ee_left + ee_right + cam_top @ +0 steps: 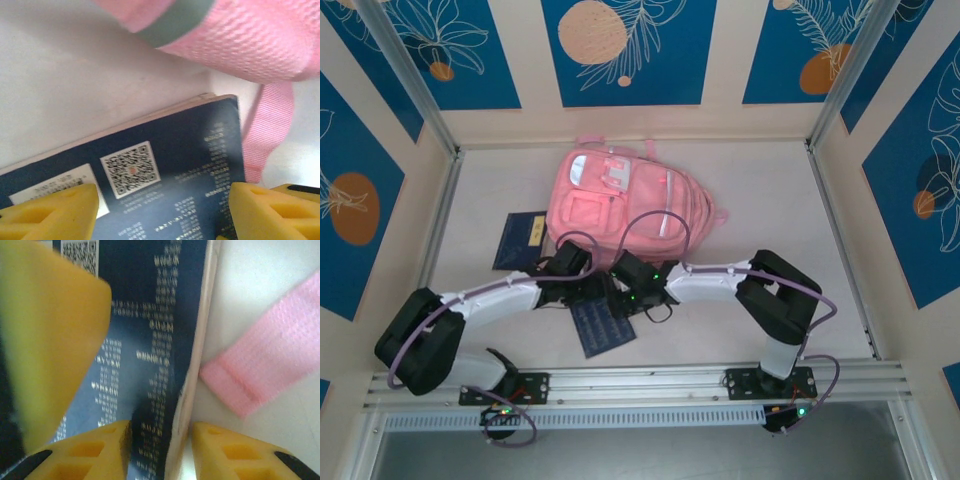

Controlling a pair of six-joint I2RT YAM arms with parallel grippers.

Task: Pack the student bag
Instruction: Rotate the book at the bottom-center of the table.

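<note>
the student bag [620, 200], a large soft pink fabric backpack with pale silvery trim patches, lies flat at the middle of the pale table [770, 200], its straps towards the arms. a padded pink mesh strap [250, 40] and a narrow pink webbing strap [265, 130] trail just beside a navy softcover book with a printed square code on its cover [175, 150], which lies just near of the bag. the right gripper [161, 440] stands part open astride this book's pale page edge, one yellow finger over the cover and one on the outer side. the left gripper [162, 200] is spread wide above the same cover, holding nothing. a second navy book with a gold emblem [523, 240] lies to the left of the bag.

risks, as judged: the pinch would sit on a thin edge, so the floppy book may sag or slip out when raised; the webbing strap lies close enough to snag a finger or be dragged along; the two grippers work close together and may collide.

obscured: in the top view both wrists cover the fingers and most of the book [605, 328]. whether any zip pocket is open cannot be told. a large blurred yellow shape [50, 340] in the right wrist view is probably a left finger.
</note>
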